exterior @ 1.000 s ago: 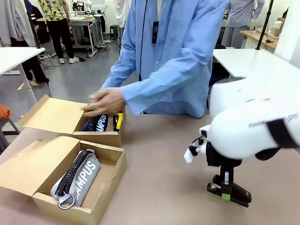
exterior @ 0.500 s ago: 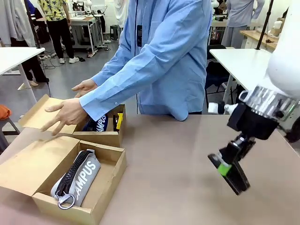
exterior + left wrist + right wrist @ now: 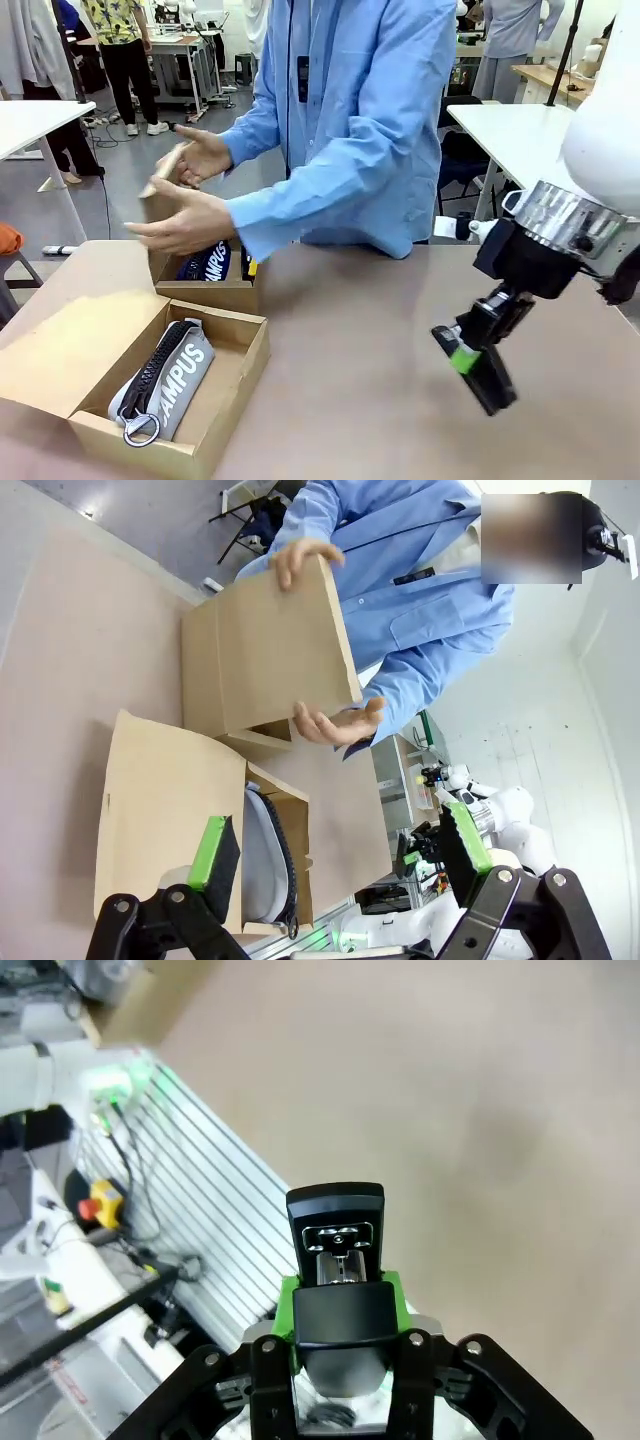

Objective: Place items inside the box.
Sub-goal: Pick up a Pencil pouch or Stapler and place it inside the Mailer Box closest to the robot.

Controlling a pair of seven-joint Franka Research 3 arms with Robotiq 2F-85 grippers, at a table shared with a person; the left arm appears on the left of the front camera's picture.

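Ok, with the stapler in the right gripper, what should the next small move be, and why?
Probably carry it left toward the open near box. The right gripper is shut on the black stapler, above the table; that box has bare floor beside the grey pouch, while the person's hands hold up the lid of the far box.

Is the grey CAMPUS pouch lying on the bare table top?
No, the grey CAMPUS pouch lies inside the near open cardboard box, between its walls.

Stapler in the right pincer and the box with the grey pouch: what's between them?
Nothing: in the front view, only bare table lies between the stapler and the box.
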